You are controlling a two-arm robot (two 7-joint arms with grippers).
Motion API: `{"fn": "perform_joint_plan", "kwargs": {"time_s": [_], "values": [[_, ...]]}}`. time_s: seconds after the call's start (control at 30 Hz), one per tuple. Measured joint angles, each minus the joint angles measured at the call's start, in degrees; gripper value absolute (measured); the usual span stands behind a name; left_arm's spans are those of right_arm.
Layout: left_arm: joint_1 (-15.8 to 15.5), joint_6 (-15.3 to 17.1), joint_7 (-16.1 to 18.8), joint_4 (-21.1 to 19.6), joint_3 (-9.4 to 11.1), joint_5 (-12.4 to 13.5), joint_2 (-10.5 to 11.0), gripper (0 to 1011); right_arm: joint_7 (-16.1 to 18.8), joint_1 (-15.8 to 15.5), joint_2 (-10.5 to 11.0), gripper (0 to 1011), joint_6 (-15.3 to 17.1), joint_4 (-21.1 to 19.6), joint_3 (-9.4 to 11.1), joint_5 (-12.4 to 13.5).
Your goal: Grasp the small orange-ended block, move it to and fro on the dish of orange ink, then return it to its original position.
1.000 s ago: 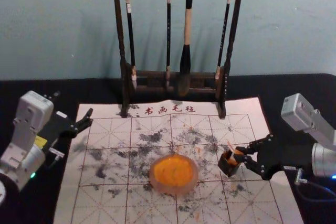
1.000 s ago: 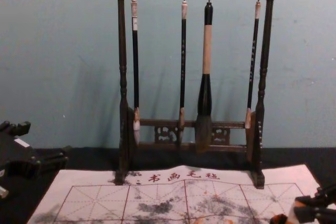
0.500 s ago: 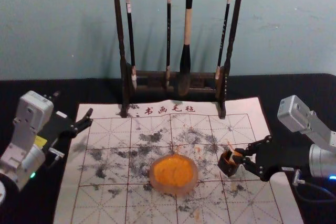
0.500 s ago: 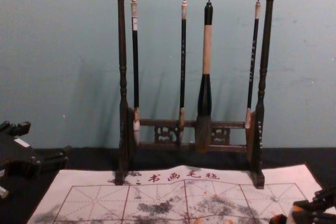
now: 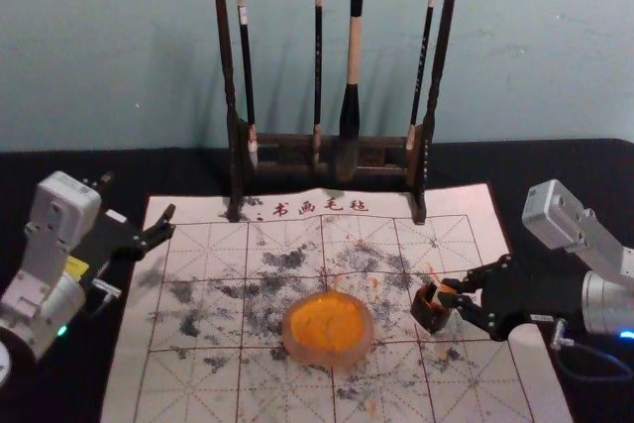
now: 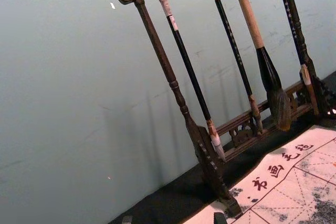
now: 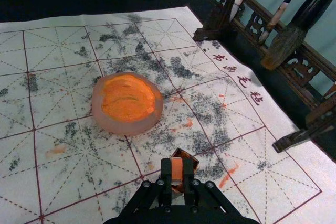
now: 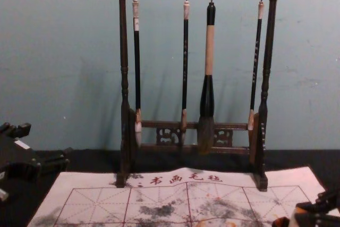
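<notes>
At the mat's right, the right gripper is low over a small dark box, shut on the pale block, whose lower part is hidden in the box. In the right wrist view, the right gripper has one finger on each side of the block's orange end. Left of the box lies the dish of orange ink, also visible in the right wrist view as a round dish. The left gripper is parked open and empty beyond the mat's left edge.
A dark wooden rack with several hanging brushes stands at the mat's back. Its right foot is behind the box. The ink-stained mat stretches across the table, with bare mat between dish and box.
The right gripper has shifted slightly to the left in the head view, and its fingers have stayed shut on the block. The dish and the left arm have stayed still.
</notes>
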Motion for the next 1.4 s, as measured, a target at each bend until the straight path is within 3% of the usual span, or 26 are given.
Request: {"fn": "perform_joint_plan", "kwargs": {"time_s": [0.87,1.4], "values": [[0.0,0.0,0.0,0.0,0.0,0.0,0.0,1001,0.0,0.0,0.1,114,0.0,-0.1,0.0,0.1],[0.0,0.0,0.0,0.0,0.0,0.0,0.0,1001,0.0,0.0,0.1,625,0.0,-0.1,0.0,0.1]]}}
